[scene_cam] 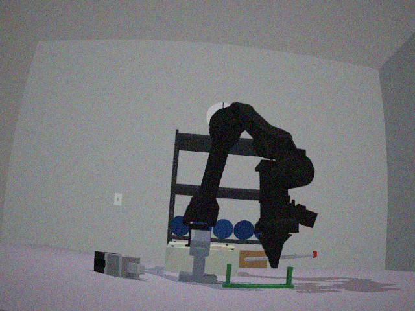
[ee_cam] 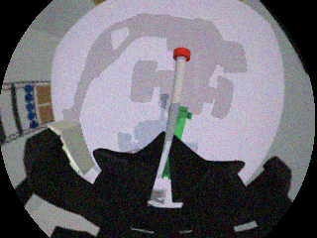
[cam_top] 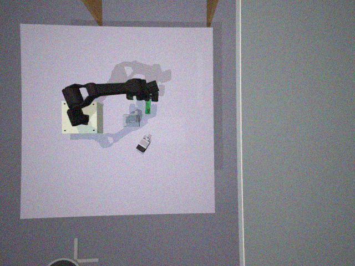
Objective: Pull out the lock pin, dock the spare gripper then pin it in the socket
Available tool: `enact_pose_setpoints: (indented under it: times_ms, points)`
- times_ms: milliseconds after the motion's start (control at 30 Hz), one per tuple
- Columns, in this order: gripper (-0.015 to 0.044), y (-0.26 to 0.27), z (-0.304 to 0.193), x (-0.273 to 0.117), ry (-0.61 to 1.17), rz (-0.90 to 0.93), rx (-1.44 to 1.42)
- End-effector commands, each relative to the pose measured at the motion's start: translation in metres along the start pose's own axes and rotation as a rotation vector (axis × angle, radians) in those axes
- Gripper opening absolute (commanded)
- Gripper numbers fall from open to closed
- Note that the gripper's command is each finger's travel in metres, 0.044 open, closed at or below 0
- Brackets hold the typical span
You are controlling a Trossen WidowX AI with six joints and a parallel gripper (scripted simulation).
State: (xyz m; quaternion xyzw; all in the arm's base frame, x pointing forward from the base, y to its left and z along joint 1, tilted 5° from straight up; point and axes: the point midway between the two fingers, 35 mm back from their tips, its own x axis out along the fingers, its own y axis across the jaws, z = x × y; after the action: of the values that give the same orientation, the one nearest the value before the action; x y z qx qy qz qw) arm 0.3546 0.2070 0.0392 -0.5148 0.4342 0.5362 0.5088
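Note:
The lock pin (scene_cam: pixel 298 256) (ee_cam: pixel 178 84), a pale grey rod with a red head, is held between my gripper's (scene_cam: pixel 273 266) (ee_cam: pixel 168 135) closed fingers. It is slightly tilted, red end higher, just above the posts of the green cradle (cam_top: pixel 147 106) (scene_cam: pixel 258 286) (ee_cam: pixel 180 130), and its far end extends toward the mount. The grey-blue mount (cam_top: pixel 131 124) (scene_cam: pixel 200 238) stands upright beside the cradle, clear of the pin; its socket opening is not clear. The spare gripper (cam_top: pixel 144 142) (scene_cam: pixel 113 264), grey with a black end, lies on the table away from the mount. The arm hides my fingertips in the top view.
The arm's cream base block (cam_top: pixel 67 127) (scene_cam: pixel 177 261) (ee_cam: pixel 79 146) stands on the table, left of the mount in the top view. A dark shelf rack (scene_cam: pixel 174 173) with blue round items stands beyond the table.

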Motion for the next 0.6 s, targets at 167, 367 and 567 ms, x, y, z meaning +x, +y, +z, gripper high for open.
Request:
enact_pose_setpoints:
  times_ms: [167,367,567]
  points:
    - [0.0,0.0,0.0,-0.001,0.0,0.001,0.0]
    - [0.0,-0.002,-0.007,-0.004,0.001,0.0,-0.001]
    - [0.0,-0.007,-0.025,-0.011,0.003,0.0,-0.004]
